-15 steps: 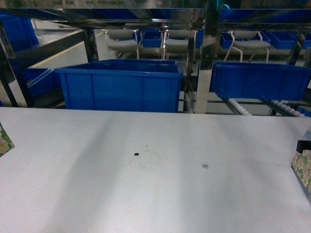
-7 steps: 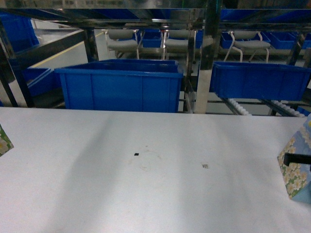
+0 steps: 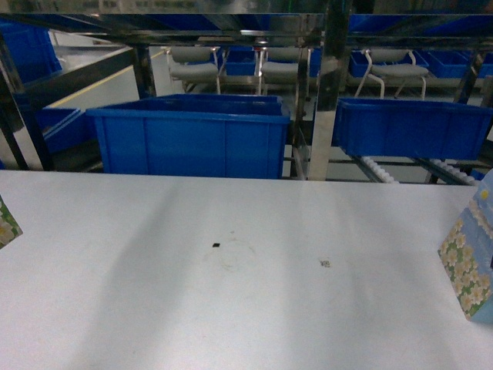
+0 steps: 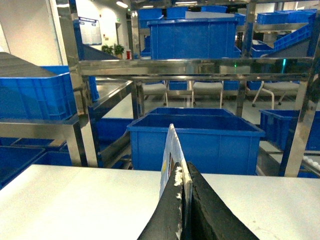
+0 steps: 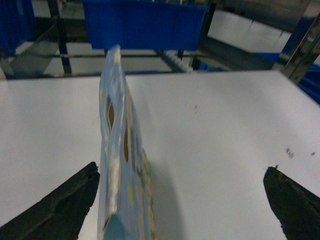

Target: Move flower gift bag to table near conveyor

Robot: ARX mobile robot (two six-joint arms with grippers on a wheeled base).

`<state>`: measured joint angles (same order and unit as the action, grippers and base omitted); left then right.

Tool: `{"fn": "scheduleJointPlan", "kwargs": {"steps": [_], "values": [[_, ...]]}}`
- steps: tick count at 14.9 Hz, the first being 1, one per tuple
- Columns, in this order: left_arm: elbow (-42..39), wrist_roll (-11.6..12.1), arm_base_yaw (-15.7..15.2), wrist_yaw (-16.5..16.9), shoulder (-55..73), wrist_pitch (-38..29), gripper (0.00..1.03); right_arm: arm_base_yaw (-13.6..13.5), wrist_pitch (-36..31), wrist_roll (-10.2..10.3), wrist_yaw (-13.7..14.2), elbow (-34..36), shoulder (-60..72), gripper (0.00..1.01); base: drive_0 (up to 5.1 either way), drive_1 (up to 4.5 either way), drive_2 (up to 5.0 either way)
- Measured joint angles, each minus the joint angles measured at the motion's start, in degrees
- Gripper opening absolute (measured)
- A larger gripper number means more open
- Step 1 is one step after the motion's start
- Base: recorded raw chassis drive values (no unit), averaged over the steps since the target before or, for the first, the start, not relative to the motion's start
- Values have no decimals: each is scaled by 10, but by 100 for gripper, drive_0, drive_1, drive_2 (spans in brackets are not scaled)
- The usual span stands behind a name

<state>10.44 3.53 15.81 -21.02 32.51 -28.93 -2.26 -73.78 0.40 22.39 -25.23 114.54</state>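
A flower gift bag (image 3: 470,258), light blue with white and yellow flowers, stands upright on the white table (image 3: 231,293) at the far right of the head view. In the right wrist view the same bag (image 5: 117,165) is edge-on between the fingers of my open right gripper (image 5: 182,167), close to the left finger (image 5: 65,200) and not pinched. My left gripper (image 4: 184,167) is shut on the thin top edge of another patterned bag (image 4: 171,150), whose corner (image 3: 6,222) shows at the head view's left edge. The conveyor's white rollers (image 3: 381,169) lie beyond the table's far edge.
Behind the table stand a large blue bin (image 3: 192,139) and a second blue bin (image 3: 412,127) on the steel racking, with a steel upright (image 3: 327,100) between them. Small dark specks (image 3: 216,244) mark the tabletop.
The flower bag at the right came further into view and now stands upright. The black finger that crossed it half a second ago is gone from the head view. The left side is unchanged.
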Motion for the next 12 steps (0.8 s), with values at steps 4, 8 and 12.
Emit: {"fn": "scheduleJointPlan", "kwargs": {"steps": [4, 8, 12], "values": [[0, 0, 0, 0, 0, 0, 2, -45, 0, -80, 87, 102, -190, 98, 0, 0, 0], [0, 0, 0, 0, 0, 0, 2, -145, 2, -111, 146, 224, -432, 98, 0, 0, 0], [0, 0, 0, 0, 0, 0, 2, -313, 251, -118, 322, 249, -775, 98, 0, 0, 0]]}}
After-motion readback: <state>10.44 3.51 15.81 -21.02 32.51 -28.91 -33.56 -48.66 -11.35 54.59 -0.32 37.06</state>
